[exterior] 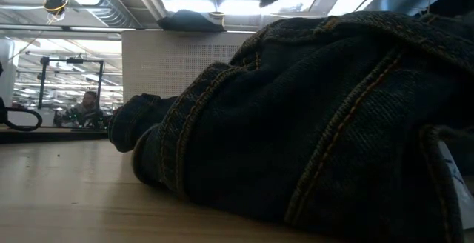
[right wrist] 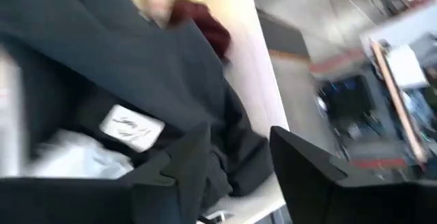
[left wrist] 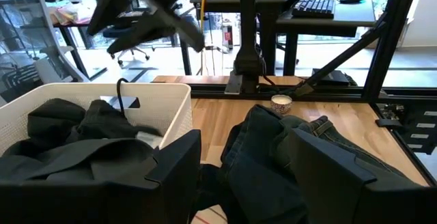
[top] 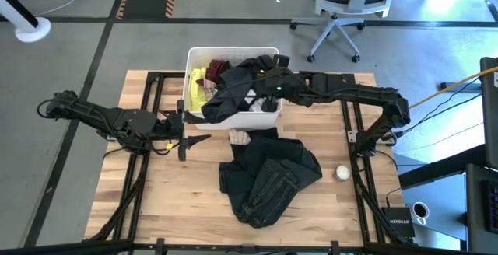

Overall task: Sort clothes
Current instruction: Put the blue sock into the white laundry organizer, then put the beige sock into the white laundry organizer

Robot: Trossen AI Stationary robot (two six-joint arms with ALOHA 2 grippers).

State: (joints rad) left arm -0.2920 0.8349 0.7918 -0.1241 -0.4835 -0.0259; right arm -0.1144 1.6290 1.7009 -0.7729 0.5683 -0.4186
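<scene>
- The right gripper is moving over the white bin, fingers spread apart, nothing pinched between them in the right wrist view; a black garment with a white label lies just under them.
- The left gripper is held half open and empty, low over the table, just left of the bin's near corner.
- Clothes are found in two spots: black, neon yellow and maroon pieces in the bin, and dark jeans heaped on the wood in front of it, with a small pale piece peeking out at the heap's top edge.
- Possible trouble: part of the black garment is draped over the bin's front wall, so it could probably slide out onto the table, or get snagged by the right fingers when that arm is lifted away.
- The small white round container sits right of the jeans; it could be knocked rolling if that heap is dragged.
- Surface: pale wooden planks inside a black frame. Room: grey floor, an office chair behind the table, desks and a keyboard seen across the way.
</scene>
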